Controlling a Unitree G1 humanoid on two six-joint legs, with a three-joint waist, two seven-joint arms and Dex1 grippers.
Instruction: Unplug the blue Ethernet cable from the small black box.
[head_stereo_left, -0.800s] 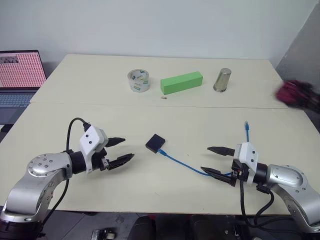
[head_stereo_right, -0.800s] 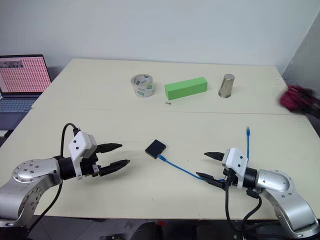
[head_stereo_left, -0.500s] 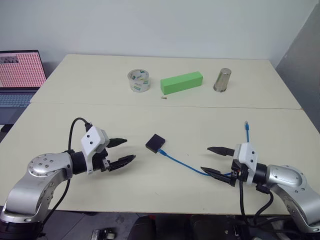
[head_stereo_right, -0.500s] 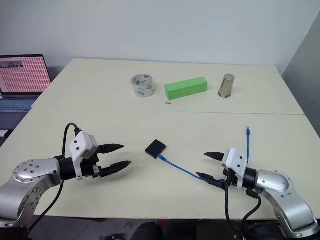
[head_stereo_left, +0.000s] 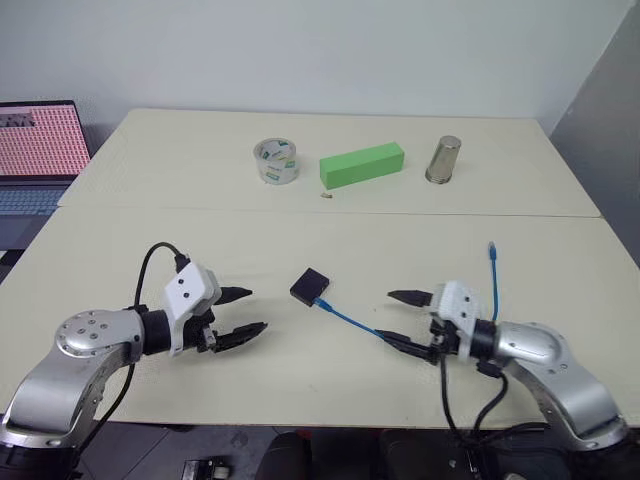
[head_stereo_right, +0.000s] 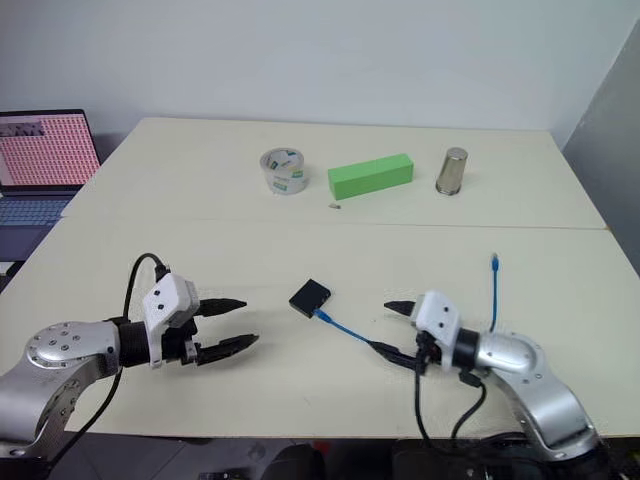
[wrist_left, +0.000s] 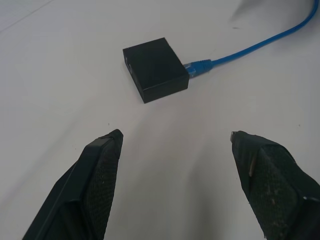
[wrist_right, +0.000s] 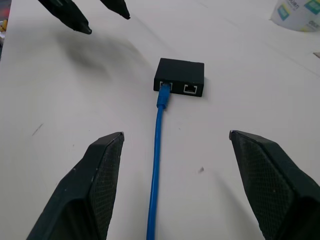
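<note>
Lying between both spread grippers (head_stereo_left: 240, 311), the small black box (head_stereo_left: 311, 286), cable-plugged.

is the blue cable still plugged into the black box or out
Plugged in. The blue cable's plug sits in one of two ports on the black box; the other port is empty. Neither gripper touches it.

Looks like a lab or office test room. Two plain cream tables pushed together into one tabletop (head_stereo_left: 300, 225) across the middle of the frame, bare white wall behind. Open laptop (head_stereo_left: 38, 150) at the left edge, screen showing a red grid pattern. Loose test props lined up near the top centre: tape roll (head_stereo_left: 277, 161), green block (head_stereo_left: 362, 165), metal cup (head_stereo_left: 444, 160). Grey panel at the right edge. No household furniture.
</note>
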